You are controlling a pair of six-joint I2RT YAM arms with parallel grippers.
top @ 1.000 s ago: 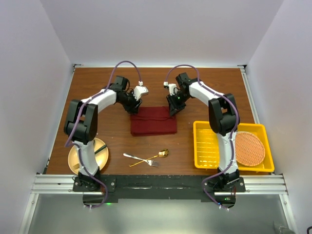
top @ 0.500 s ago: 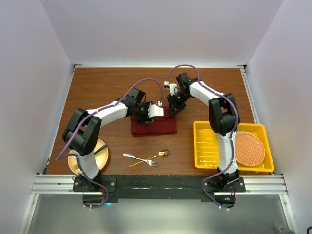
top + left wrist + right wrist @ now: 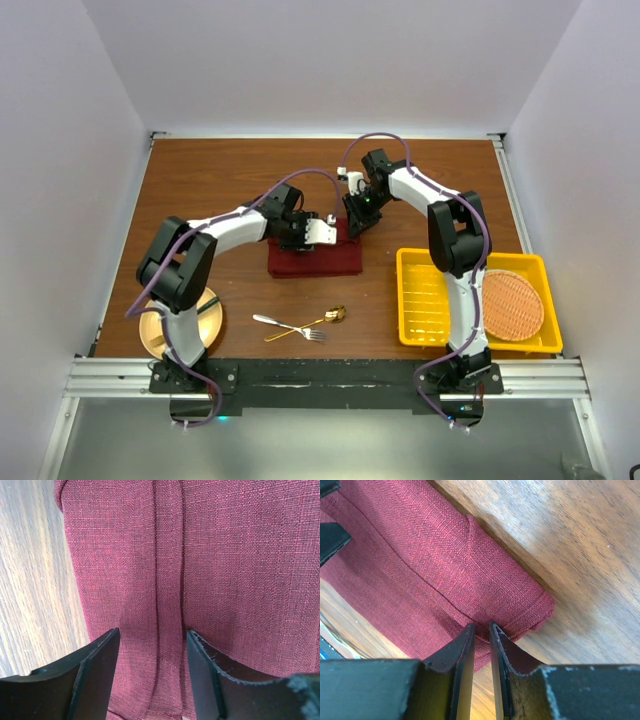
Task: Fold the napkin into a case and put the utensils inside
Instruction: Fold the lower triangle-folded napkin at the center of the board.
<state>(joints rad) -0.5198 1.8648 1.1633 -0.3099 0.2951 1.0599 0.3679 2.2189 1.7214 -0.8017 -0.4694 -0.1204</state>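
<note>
Mid-table, toward the far edge: the napkin (image 3: 330,262) lies flat as a folded maroon rectangle on the wood, and both arms reach in over it.
Napkin close up: the left wrist view shows the weave of the cloth (image 3: 235,555) with a long crease ridge running through it and bare table along one side. The right wrist view shows a rounded folded corner (image 3: 420,550).
Left gripper: the left gripper (image 3: 306,242) is down over the far-left part of the cloth. Its jaws stand well apart (image 3: 150,672), one finger (image 3: 95,665) on each side of the crease ridge, and they grip nothing.
Right gripper: the right gripper (image 3: 352,227) is at the cloth's far-right corner. Its jaws are narrowed to a slit (image 3: 480,645), tips down on the napkin's edge right by that corner, and they look to be pinching the fabric.
Fork: the silver fork (image 3: 270,321) lies near the front edge, apart from the napkin, and nothing grips it.
Spoon: the gold spoon (image 3: 335,315) is crossed over the fork, bowl toward the right side.
Yellow tray: the yellow tray (image 3: 430,300) sits at the front-right corner and holds the round orange mat (image 3: 513,303).
Plate: the plate (image 3: 158,330) is at the front-left corner, with a dark green-handled piece (image 3: 207,306) resting on it.
</note>
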